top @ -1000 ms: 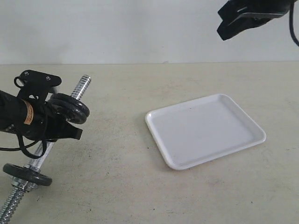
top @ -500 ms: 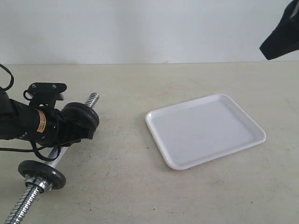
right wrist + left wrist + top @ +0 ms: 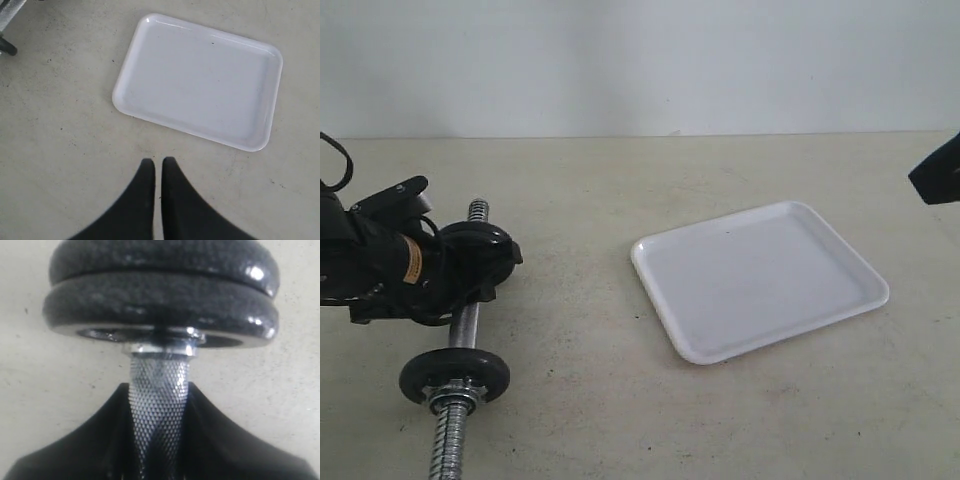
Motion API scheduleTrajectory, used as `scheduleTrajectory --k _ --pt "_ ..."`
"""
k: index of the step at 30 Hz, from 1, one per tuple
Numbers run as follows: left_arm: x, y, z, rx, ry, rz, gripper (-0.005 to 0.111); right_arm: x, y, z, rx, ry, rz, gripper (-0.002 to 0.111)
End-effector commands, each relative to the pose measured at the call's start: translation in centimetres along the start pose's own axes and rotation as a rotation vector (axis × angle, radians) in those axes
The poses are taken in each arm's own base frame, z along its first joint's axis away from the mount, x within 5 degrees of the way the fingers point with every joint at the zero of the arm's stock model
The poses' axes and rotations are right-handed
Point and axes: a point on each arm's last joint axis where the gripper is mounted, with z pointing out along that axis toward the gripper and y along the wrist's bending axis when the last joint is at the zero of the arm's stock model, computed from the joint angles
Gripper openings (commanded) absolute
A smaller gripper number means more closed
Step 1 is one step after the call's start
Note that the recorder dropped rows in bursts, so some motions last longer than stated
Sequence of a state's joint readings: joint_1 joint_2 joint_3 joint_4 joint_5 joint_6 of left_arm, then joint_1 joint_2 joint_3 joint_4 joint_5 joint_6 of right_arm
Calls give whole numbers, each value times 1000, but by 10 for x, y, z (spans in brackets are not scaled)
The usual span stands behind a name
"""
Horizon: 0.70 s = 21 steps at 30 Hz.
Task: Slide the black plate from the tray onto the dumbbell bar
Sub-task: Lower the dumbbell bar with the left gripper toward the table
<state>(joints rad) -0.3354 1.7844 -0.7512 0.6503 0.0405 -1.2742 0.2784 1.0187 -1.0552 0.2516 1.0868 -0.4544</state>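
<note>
Clearly pebbled and glossy, the black plate (image 3: 160,262) sits on the bar (image 3: 160,371) against a twin disc (image 3: 160,307); the exterior view merges both into one. The left claw (image 3: 158,407) clamps the knurled bar; the right claw (image 3: 157,167), tips together, hangs above the tabletop (image 3: 60,125) beside the tray (image 3: 200,80).

tray (image 3: 760,270) shared; right wrist apparently closest

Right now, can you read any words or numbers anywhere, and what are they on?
Orange sticker on the left arm: too small and blurred to read.
Tray, dumbbell bar, black plates: no writing shows.
</note>
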Motion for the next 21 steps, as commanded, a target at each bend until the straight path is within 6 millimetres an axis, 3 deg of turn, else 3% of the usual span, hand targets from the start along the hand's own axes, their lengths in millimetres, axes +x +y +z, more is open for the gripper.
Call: scheduleTrajectory --k 1,11,21 --pt "-5 -39 -8 269 -63 -84 4 4 2 1 3 -19 10 0" --pt "17 -58 17 404 5 -238 4 4 3 2 -11 -22 12 0" --pt "17 -65 17 473 3 -341 4 4 3 2 -12 -23 13 0"
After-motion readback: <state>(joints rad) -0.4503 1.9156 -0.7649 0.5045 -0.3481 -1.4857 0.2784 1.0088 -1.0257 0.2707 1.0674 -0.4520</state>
